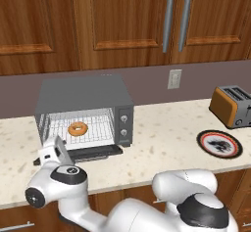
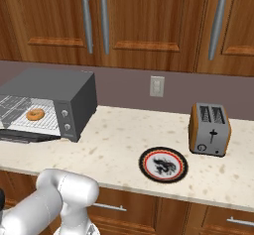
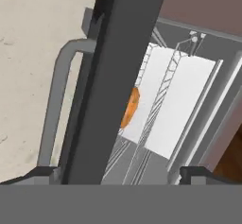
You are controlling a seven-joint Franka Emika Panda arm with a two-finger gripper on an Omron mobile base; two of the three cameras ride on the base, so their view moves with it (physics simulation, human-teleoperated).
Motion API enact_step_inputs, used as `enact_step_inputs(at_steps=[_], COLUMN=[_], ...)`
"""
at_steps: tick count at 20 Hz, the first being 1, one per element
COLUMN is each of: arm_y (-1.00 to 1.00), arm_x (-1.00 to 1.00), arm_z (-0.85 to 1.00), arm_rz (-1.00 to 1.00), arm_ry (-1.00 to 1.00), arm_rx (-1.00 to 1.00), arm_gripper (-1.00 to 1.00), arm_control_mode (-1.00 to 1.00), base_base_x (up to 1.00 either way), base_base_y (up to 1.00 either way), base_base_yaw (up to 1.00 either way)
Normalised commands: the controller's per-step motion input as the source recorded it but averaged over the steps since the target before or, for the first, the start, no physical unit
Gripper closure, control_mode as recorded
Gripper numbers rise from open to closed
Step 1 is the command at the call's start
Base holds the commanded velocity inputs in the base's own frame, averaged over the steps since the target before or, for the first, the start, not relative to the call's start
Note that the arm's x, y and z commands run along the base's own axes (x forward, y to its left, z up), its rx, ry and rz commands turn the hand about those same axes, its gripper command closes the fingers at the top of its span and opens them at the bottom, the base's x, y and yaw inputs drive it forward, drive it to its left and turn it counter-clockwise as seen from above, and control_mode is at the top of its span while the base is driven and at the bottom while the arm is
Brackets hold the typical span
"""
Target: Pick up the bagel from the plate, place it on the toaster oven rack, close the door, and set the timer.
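The dark grey toaster oven [image 1: 83, 96] stands on the counter with its door [image 1: 93, 152] partly raised in front. An orange-brown bagel [image 1: 77, 128] lies on the silvery wire rack [image 1: 100, 127] inside the cavity. My gripper [image 1: 58, 147] hovers at the door's front left corner, open. In the hand view the door [image 3: 123, 76] runs edge-on between my spread fingertips, its light handle bar [image 3: 54, 105] to the left and the bagel [image 3: 130, 106] peeking out behind it. The red-rimmed plate [image 1: 219, 144] lies bare far to the right.
An orange slot toaster [image 1: 233, 106] stands at the counter's right end, behind the plate. Two round knobs [image 1: 123, 126] sit on the oven's right panel. Wooden cabinets hang above, and a wall outlet [image 1: 174, 79] is on the backsplash.
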Motion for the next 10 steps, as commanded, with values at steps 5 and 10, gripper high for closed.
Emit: enact_step_inputs(at_steps=[5, 10], arm_y=[0.04, 0.05], arm_x=[0.66, 0.66], arm_z=[0.3, 0.23], arm_rz=[0.11, 0.11], arm_ry=[-0.28, -0.25], arm_rx=[0.0, 0.0], arm_gripper=[-1.0, -1.0], arm_control_mode=[-1.0, -1.0], base_base_x=[0.0, 0.0], base_base_y=[0.0, 0.0], base_base_yaw=[0.0, 0.0])
